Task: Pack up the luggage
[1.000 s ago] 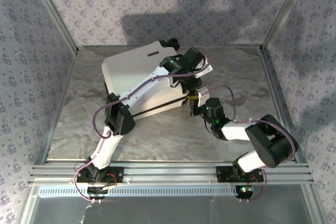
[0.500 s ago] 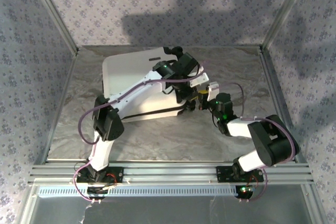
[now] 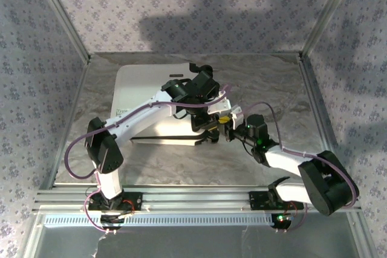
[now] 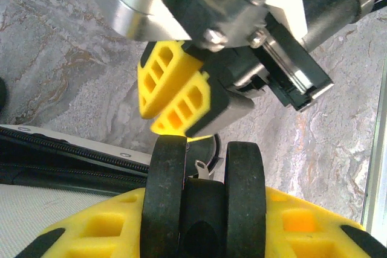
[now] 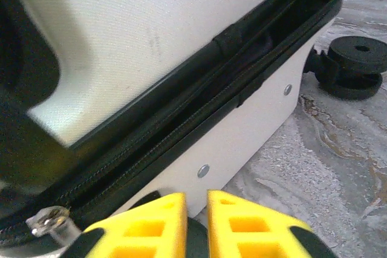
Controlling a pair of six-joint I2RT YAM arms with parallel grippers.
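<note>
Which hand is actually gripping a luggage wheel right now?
The left hand: its yellow fingers flank the black twin wheel. The right hand sits by the zipper seam.

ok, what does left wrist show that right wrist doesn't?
Left wrist: left jaws clamped on a twin black wheel, the right arm's housing above. Right wrist: broad white lid of the luggage, its seam gaping, a free wheel at the corner. Both: black zipper band, rivets, right arm's yellow fingers, marbled tabletop.
</note>
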